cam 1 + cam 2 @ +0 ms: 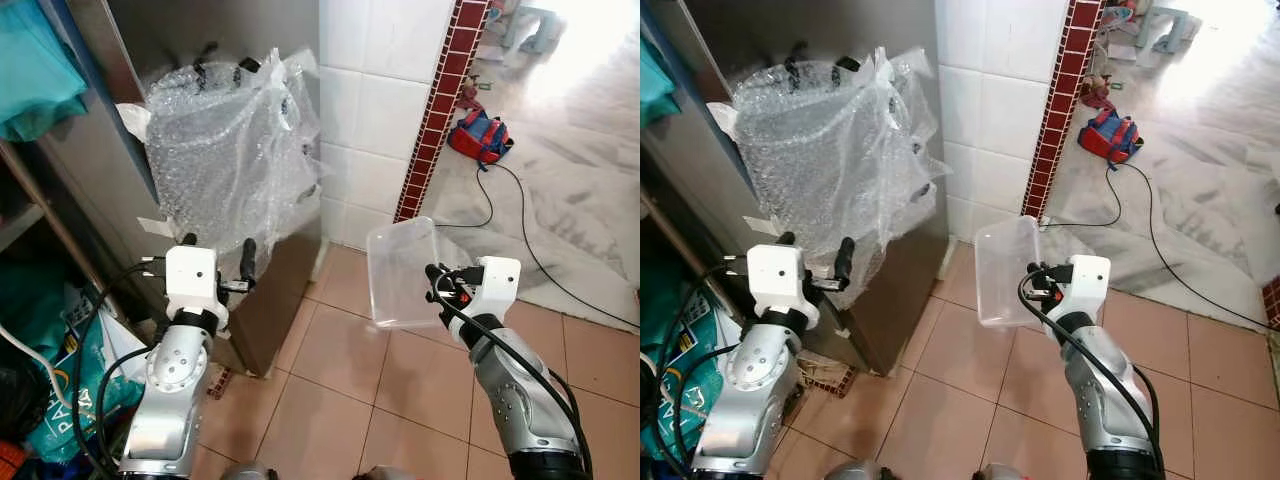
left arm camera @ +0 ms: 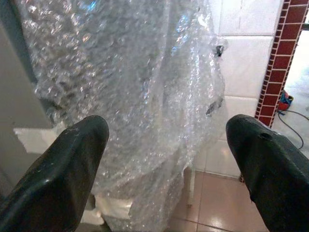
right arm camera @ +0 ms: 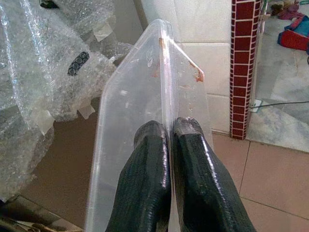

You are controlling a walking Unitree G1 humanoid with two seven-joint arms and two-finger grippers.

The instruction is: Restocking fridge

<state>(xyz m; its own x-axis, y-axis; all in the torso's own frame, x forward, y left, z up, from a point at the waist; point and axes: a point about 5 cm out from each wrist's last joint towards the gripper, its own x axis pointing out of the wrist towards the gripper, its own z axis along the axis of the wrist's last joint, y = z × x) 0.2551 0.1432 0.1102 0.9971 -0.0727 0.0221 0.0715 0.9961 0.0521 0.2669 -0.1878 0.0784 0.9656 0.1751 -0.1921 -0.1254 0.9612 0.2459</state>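
The floor (image 1: 330,400) is made of pinkish tiles near the robot and pale marble far off on the right; one white tiled wall (image 1: 375,110) stands in the middle with one strip of dark red bricks (image 1: 437,105) down its edge. On the left is one big grey metal cabinet (image 1: 270,290); one large sheet of bubble wrap (image 1: 225,150) hangs over its side and is held on with bits of tape. The left wrist view shows the bubbles up close. Far left are shelves with one teal cloth (image 1: 35,70) up high and one teal bag (image 1: 75,400) down low; the bag has writing on it, but it is too small to read. Far right, one red and blue bag (image 1: 480,135) lies on the marble, and one black cable (image 1: 530,240) runs along the floor near it.

There is one clear plastic box (image 1: 402,272), held up in the air over the tiles, right of the cabinet; the right gripper (image 3: 169,145) pinches its rim with both fingers pressed tight on it. The right wrist view shows small orange smears on the box. The left gripper (image 2: 166,140) is spread wide with nothing in it, close to the bubble wrap.
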